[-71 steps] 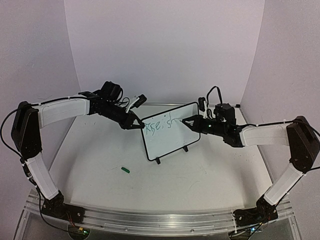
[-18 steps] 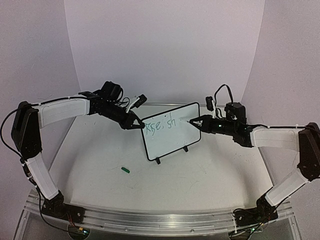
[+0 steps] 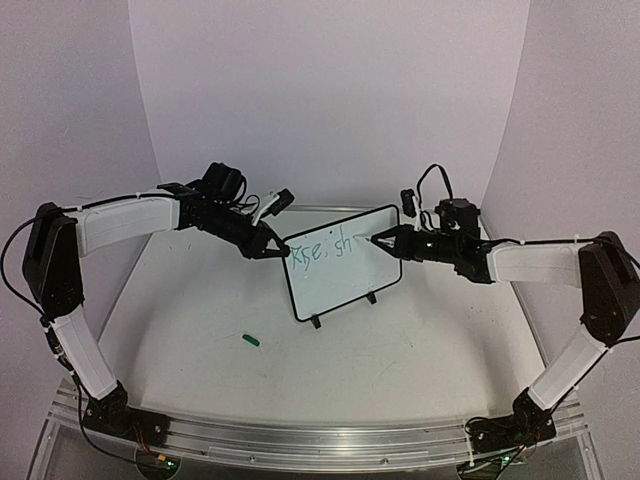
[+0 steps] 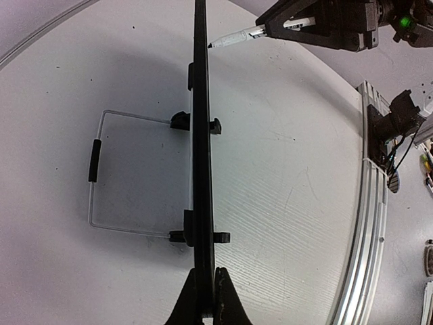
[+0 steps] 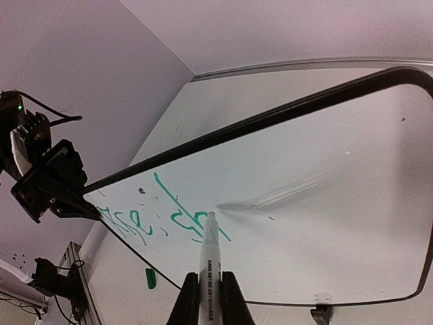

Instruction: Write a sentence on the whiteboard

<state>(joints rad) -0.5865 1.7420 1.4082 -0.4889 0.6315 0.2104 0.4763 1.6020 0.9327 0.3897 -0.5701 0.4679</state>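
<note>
The whiteboard (image 3: 340,262) stands on its feet in the table's middle, seen edge-on in the left wrist view (image 4: 201,135) and face-on in the right wrist view (image 5: 325,196). Green writing (image 3: 322,247) reads about "Rise, sh" (image 5: 169,217). My left gripper (image 3: 272,248) is shut on the board's left edge (image 4: 205,298). My right gripper (image 3: 392,243) is shut on a white marker (image 5: 209,261), gripper point (image 5: 209,298); the marker's tip (image 4: 233,38) is at the board face just right of the last letter.
A green marker cap (image 3: 251,341) lies on the table in front of the board, also seen in the right wrist view (image 5: 150,278). A wire stand (image 4: 101,172) props the board from behind. The metal rail (image 3: 300,435) runs along the near edge.
My right gripper pulled back to the right from the board, then returned left with the marker tip to the board. The "h" in "sh" looks fuller. Left arm and board have not moved.
</note>
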